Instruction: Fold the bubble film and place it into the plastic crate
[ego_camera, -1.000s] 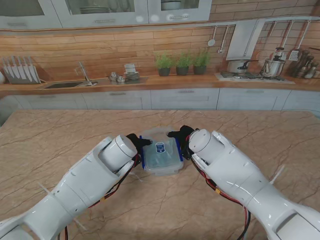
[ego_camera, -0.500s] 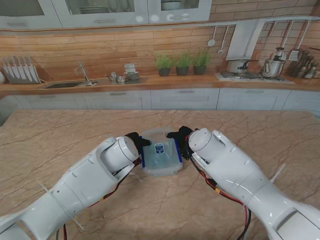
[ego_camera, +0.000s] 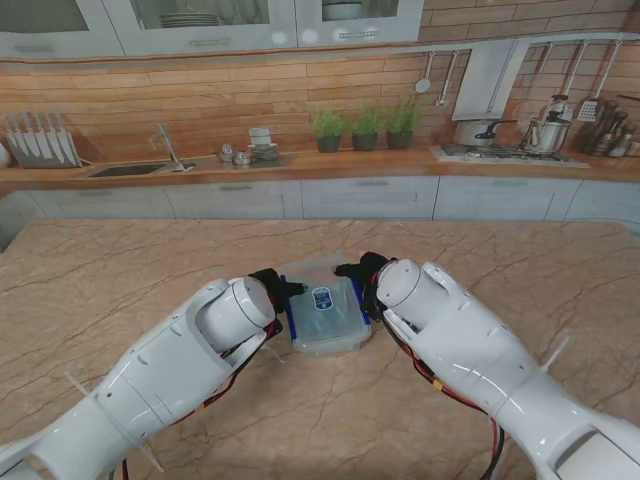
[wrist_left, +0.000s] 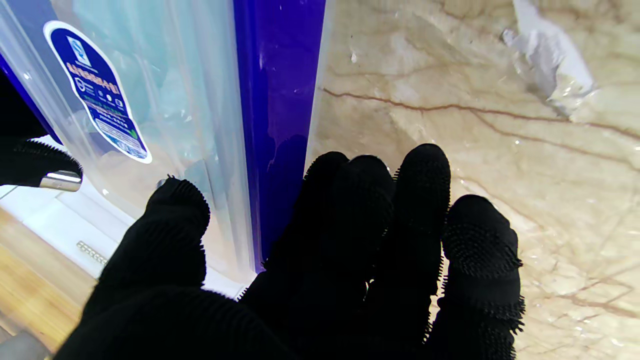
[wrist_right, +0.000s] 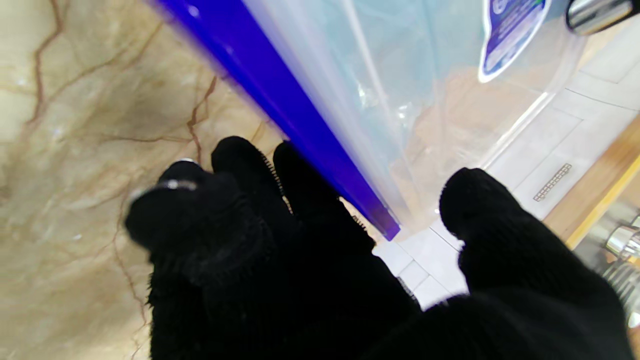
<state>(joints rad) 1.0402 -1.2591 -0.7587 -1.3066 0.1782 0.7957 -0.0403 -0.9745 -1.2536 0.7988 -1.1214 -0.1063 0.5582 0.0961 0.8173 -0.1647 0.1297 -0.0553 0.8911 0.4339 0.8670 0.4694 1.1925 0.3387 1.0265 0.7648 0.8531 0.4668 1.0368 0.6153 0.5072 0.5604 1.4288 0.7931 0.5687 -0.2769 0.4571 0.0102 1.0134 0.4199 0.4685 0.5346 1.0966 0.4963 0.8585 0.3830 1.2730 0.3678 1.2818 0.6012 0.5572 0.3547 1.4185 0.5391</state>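
Both wrist views, blue crate (wrist_left: 277, 100) edge, label (wrist_left: 97, 92) close

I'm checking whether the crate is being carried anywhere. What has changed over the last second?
The plastic crate has shifted slightly to the right and a little nearer to me, and the left hand and right hand went with it, one at each blue-edged side. No grip was taken or released that I can see. The bubble film inside the crate, the table and the kitchen behind look unchanged.
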